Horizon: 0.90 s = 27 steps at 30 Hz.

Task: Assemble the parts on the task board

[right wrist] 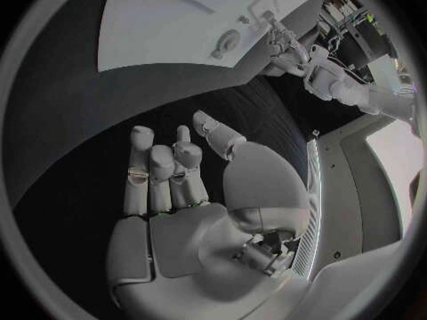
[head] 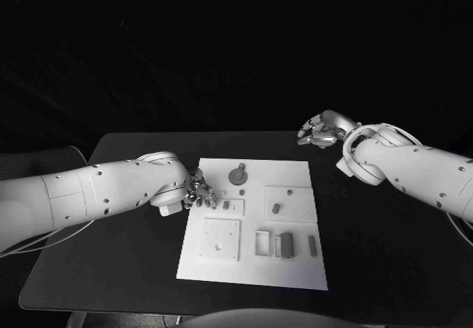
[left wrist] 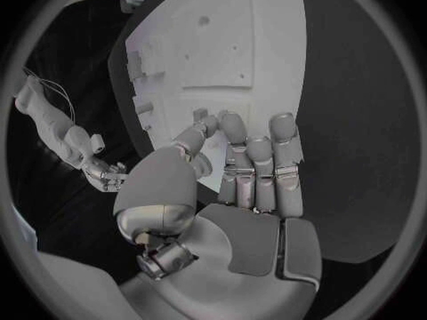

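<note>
Item one: the matte black surface (head: pixel 118 225). I read it as a plain, non-reflective carrier, wide enough to leave bare margin on every side of the work.

Item two: the white rectangular task board (head: pixel 251 270), a flat smooth plate lying lengthwise in the middle of the surface, with raised square plates and shallow recesses. It sits central, I judge, so both arms can reach it.

Item three: my left hand (head: pixel 195 193), silver metal on a white arm, hovering at the board's left edge. The left wrist view shows its fingers (left wrist: pixel 258 167) side by side and extended, the thumb curving toward a small grey upright part (left wrist: pixel 200 114) on the board; I cannot tell whether it pinches that part or only touches it. I judge this hand is placed to seat or pick a piece.

Item four: my right hand (head: pixel 320 132), same silver build, parked over the bare surface beyond the board's far right corner, well apart from the parts. Its fingers (right wrist: pixel 164 174) are loosely apart and hold nothing.

Item five: the round grey disc part (head: pixel 238 175), near the board's far end.

Item six: the small grey block parts (head: pixel 286 244), slim and rectangular, grouped near the board's right side, some standing in recesses.
</note>
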Each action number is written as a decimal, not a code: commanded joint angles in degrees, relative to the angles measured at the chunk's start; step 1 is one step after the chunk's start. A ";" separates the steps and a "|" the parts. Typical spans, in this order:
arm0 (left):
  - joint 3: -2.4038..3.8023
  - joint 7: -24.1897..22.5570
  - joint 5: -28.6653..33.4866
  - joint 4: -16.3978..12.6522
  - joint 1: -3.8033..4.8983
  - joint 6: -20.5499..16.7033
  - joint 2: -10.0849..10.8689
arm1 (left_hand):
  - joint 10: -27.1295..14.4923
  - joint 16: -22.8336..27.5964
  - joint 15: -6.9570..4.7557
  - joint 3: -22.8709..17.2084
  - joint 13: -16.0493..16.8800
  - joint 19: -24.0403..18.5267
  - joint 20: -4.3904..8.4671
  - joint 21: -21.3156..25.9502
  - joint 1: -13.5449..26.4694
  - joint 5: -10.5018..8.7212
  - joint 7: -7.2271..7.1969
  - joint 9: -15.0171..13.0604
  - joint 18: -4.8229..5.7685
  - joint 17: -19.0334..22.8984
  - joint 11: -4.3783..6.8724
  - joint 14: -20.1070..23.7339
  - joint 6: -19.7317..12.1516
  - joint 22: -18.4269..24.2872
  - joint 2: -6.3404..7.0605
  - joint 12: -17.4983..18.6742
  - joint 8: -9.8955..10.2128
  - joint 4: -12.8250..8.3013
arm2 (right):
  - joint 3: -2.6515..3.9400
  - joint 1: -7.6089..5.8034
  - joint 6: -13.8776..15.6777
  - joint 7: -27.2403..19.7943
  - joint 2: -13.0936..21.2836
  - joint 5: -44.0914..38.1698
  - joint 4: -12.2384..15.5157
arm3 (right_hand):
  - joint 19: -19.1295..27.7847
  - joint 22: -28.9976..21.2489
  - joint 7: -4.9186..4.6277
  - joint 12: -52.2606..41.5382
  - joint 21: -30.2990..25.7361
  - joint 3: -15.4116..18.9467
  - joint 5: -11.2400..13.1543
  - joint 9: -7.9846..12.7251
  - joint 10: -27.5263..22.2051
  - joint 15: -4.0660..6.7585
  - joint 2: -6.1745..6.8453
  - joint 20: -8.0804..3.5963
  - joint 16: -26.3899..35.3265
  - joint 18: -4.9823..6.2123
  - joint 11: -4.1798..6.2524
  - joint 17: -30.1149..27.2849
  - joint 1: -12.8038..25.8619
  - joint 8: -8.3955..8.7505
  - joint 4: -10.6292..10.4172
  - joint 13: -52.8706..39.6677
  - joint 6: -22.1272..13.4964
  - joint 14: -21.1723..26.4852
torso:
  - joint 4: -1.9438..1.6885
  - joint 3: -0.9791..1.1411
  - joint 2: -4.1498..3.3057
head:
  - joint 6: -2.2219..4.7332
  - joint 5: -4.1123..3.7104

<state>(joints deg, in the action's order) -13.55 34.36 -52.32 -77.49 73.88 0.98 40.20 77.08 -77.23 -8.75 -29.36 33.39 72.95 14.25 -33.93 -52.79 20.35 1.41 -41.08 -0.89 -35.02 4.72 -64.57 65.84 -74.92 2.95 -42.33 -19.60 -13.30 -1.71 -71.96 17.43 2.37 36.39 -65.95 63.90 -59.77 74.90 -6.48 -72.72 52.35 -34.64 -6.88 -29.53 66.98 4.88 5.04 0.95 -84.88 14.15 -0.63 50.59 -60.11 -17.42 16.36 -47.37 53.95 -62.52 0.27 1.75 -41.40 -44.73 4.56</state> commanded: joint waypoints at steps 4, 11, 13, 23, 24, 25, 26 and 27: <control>-0.04 -0.37 -1.79 -0.14 -0.06 -1.19 -0.20 | -0.37 -0.37 -0.91 -0.59 0.08 -0.41 0.64 -0.36 -1.69 0.06 -0.20 -0.22 -1.16 0.12 0.13 0.05 2.34 -1.19 -0.36 -0.46 0.00 -1.02 | 0.02 0.01 -0.54 -0.39 0.00 -0.22 0.10 | -0.16 0.84 -0.45 0.41 -0.32 -0.18 -0.20 -0.09 -0.37 0.54 0.11 0.23 0.18 0.85 0.15 -0.09 0.56 0.32 -0.07 -0.08 -0.09 -0.04 | -0.01 0.01 0.00 | 0.09 0.01; -0.04 -0.55 -3.09 -0.17 -0.06 -1.31 -0.26 | -0.32 -0.49 -0.90 -0.94 0.10 -0.37 0.66 -0.55 -2.74 0.13 -0.23 -0.40 -1.12 0.21 0.16 -0.01 2.42 -1.19 -0.82 -0.57 0.00 -1.91 | 0.02 0.01 -0.56 -0.41 -0.01 -0.22 0.07 | -0.16 0.84 -0.46 0.41 -0.32 -0.17 -0.19 -0.10 -0.37 0.54 0.13 0.24 0.18 0.85 0.14 -0.09 0.59 0.33 -0.08 -0.08 -0.09 -0.04 | 0.02 -0.01 0.01 | 0.03 -0.03; -0.04 -0.59 -3.60 -0.20 -0.06 -1.43 -0.32 | -0.30 -0.52 -0.90 -0.97 0.10 -0.36 0.66 -0.58 -2.85 0.13 -0.24 -0.42 -1.12 0.21 0.16 -0.03 2.45 -1.19 -0.88 -0.60 0.00 -2.02 | 0.02 0.01 -0.56 -0.41 0.00 -0.22 0.08 | -0.16 0.84 -0.46 0.41 -0.32 -0.17 -0.19 -0.10 -0.37 0.54 0.13 0.24 0.18 0.85 0.14 -0.09 0.60 0.33 -0.09 -0.08 -0.09 -0.04 | 0.00 0.00 0.01 | 0.04 -0.04; -0.04 -0.61 -4.02 -0.26 -0.06 -1.08 -0.56 | -0.25 -0.59 -0.89 -0.97 0.12 -0.32 0.66 -0.65 -2.97 0.12 -0.25 -0.48 -1.10 0.22 0.18 -0.09 2.52 -1.20 -0.96 -0.65 -0.02 -2.16 | 0.02 0.01 -0.56 -0.40 0.02 -0.22 0.12 | -0.16 0.84 -0.46 0.41 -0.33 -0.16 -0.17 -0.12 -0.37 0.53 0.16 0.24 0.18 0.85 0.14 -0.09 0.64 0.34 -0.11 -0.08 -0.09 -0.04 | 0.00 0.02 0.00 | 0.04 -0.06; -0.04 -0.63 -4.02 -0.26 -0.06 -0.97 -0.58 | -0.25 -0.59 -0.89 -0.96 0.12 -0.31 0.65 -0.65 -2.96 0.11 -0.25 -0.48 -1.09 0.23 0.18 -0.09 2.53 -1.20 -0.95 -0.66 -0.02 -2.16 | 0.02 0.01 -0.57 -0.40 0.01 -0.22 0.11 | -0.16 0.84 -0.46 0.41 -0.33 -0.16 -0.17 -0.12 -0.37 0.53 0.16 0.24 0.18 0.85 0.14 -0.09 0.64 0.35 -0.11 -0.08 -0.09 -0.04 | 0.01 0.01 0.02 | 0.04 -0.10; -0.04 -0.64 -4.02 -0.26 -0.06 -0.90 -0.59 | -0.24 -0.59 -0.89 -0.95 0.12 -0.31 0.65 -0.65 -2.96 0.11 -0.25 -0.48 -1.09 0.23 0.18 -0.10 2.53 -1.20 -0.95 -0.66 -0.02 -2.16 | 0.02 0.01 -0.57 -0.40 0.02 -0.22 0.11 | -0.16 0.85 -0.46 0.42 -0.33 -0.16 -0.17 -0.12 -0.37 0.53 0.16 0.24 0.18 0.85 0.14 -0.09 0.64 0.35 -0.11 -0.08 -0.09 -0.04 | 0.00 0.00 0.02 | 0.05 -0.10; -0.04 -0.64 -4.02 -0.26 -0.06 -0.86 -0.60 | -0.24 -0.60 -0.89 -0.93 0.12 -0.31 0.65 -0.66 -2.93 0.10 -0.25 -0.49 -1.09 0.23 0.18 -0.10 2.54 -1.20 -0.95 -0.67 -0.03 -2.15 | 0.02 0.01 -0.57 -0.40 0.03 -0.22 0.11 | -0.16 0.84 -0.46 0.42 -0.33 -0.16 -0.17 -0.13 -0.37 0.53 0.16 0.24 0.18 0.85 0.14 -0.09 0.64 0.35 -0.11 -0.08 -0.09 -0.04 | 0.00 0.02 0.02 | 0.05 -0.10; -0.04 -0.64 -4.02 -0.27 -0.06 -0.82 -0.60 | -0.24 -0.60 -0.89 -0.92 0.12 -0.31 0.64 -0.67 -2.92 0.10 -0.25 -0.49 -1.08 0.23 0.18 -0.10 2.54 -1.19 -0.94 -0.67 -0.03 -2.15 | 0.02 0.01 -0.56 -0.40 0.04 -0.22 0.11 | -0.16 0.84 -0.46 0.42 -0.33 -0.16 -0.17 -0.13 -0.37 0.53 0.16 0.25 0.18 0.85 0.14 -0.09 0.65 0.35 -0.11 -0.08 -0.09 -0.04 | -0.01 0.00 0.02 | 0.01 -0.10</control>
<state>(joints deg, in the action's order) -13.58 34.32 -55.77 -77.61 73.86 0.24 39.85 77.09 -77.55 -8.91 -29.64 33.43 72.66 14.34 -34.37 -53.50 20.31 1.21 -41.50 -0.95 -34.88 4.71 -64.60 66.04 -74.90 3.57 -42.78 -19.46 -14.59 -1.70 -71.96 17.43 2.37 36.41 -65.95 63.90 -59.77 74.90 -6.48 -72.50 52.35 -34.64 -6.87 -29.57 67.00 5.11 5.21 0.95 -84.88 14.12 -0.61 50.60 -59.93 -17.42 16.36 -47.37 53.95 -62.55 0.27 1.75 -41.39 -44.68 4.48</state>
